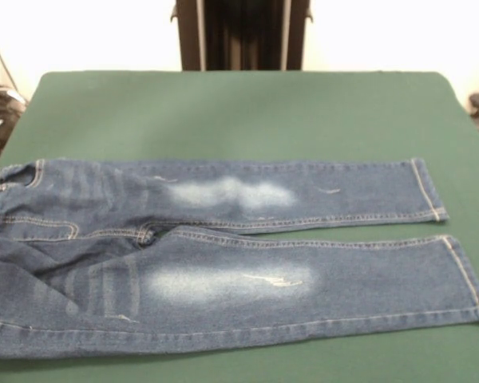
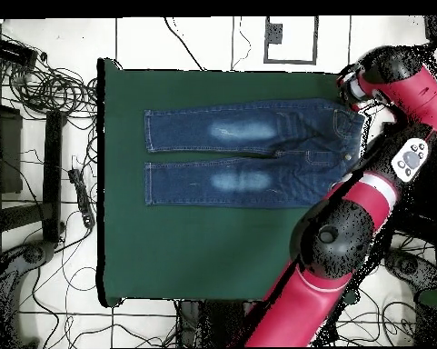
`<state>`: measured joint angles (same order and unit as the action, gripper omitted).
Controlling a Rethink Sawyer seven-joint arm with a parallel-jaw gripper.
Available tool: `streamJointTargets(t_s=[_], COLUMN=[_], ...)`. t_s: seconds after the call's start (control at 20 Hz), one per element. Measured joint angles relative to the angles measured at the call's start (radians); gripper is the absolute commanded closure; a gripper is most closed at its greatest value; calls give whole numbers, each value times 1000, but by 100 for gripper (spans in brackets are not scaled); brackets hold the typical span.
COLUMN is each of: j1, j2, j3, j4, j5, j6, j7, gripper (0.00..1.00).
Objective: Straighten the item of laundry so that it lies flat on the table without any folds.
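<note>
While laid lengthwise across table, jeans rested near its front edge, legs parallel, cuffs flat. Denim judged soft yet fairly heavy, limp, not slippery on green cloth. Slight rumpling showed at waistband; best hold judged there, or at cuffs, pulling outward. Arm crossed over waist end in overhead view; gripper itself at waistband corner, finger state could not be told.
</note>
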<state>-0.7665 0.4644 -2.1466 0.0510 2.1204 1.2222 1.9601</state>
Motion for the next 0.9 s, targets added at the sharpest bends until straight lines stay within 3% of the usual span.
streamJointTargets(t_s=[0.9], j1=[21], j2=[1], j3=[-18], j4=[32], j5=[-2], j6=[0], j7=[0], gripper=[100])
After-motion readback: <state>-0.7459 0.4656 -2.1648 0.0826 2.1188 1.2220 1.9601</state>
